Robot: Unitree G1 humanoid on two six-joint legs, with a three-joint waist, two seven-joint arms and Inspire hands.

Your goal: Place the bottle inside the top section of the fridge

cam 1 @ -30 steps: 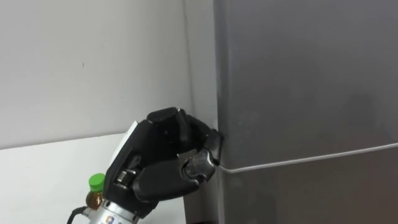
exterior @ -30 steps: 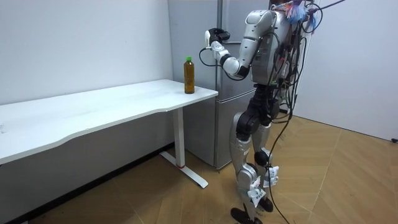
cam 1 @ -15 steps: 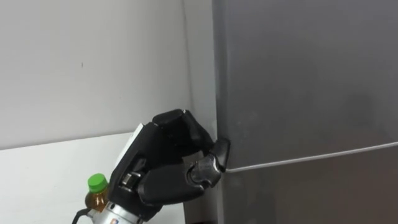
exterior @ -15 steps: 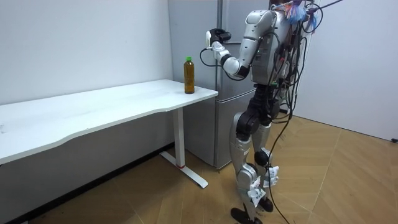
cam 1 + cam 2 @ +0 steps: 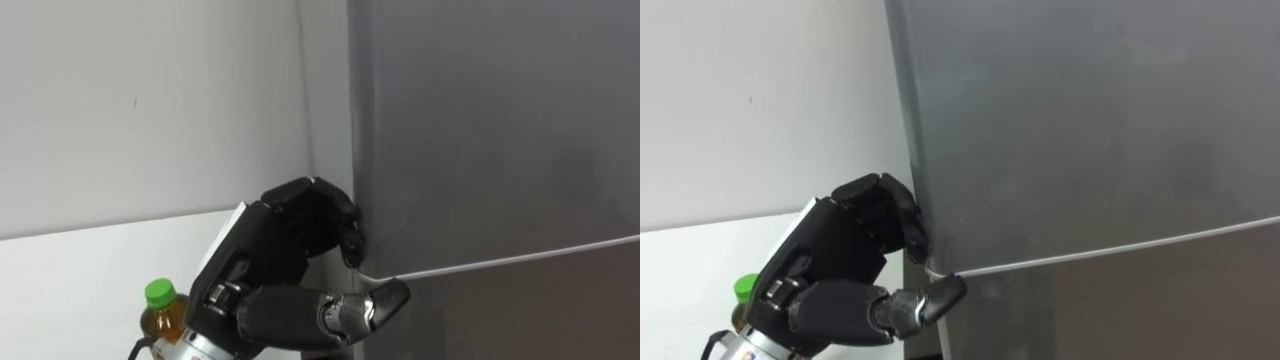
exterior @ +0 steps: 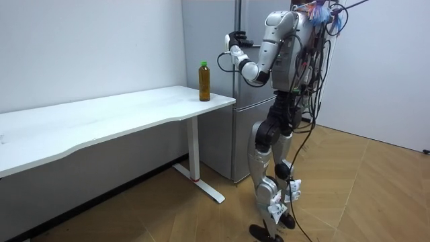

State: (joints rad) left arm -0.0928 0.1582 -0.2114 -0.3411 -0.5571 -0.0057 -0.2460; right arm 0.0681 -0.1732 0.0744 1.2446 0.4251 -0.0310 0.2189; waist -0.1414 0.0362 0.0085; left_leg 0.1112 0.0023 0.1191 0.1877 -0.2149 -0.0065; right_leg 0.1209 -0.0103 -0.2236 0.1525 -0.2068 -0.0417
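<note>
A bottle (image 5: 162, 315) of brown drink with a green cap (image 5: 743, 290) stands on the white table's (image 6: 101, 121) corner beside the fridge; the room view shows the bottle (image 6: 204, 81) upright. My left hand (image 5: 290, 260) is raised at the left edge of the grey upper fridge door (image 5: 500, 130). Its fingers curl onto that edge just above the seam, and its thumb (image 5: 375, 303) stretches out below the seam. The door lies flush, closed. In the room view I stand upright facing the fridge (image 6: 252, 20), left hand (image 6: 235, 42) at its corner.
The lower fridge door (image 5: 520, 310) sits under the thin light seam. A pale wall (image 5: 150, 100) runs behind the table. The table top (image 5: 80, 270) lies left of my hand. Wooden floor (image 6: 349, 188) spreads behind me.
My left hand has shifted a little right along the door's edge. Its thumb has swung out from the seam and now points right beneath it. The door and the bottle have not moved.
</note>
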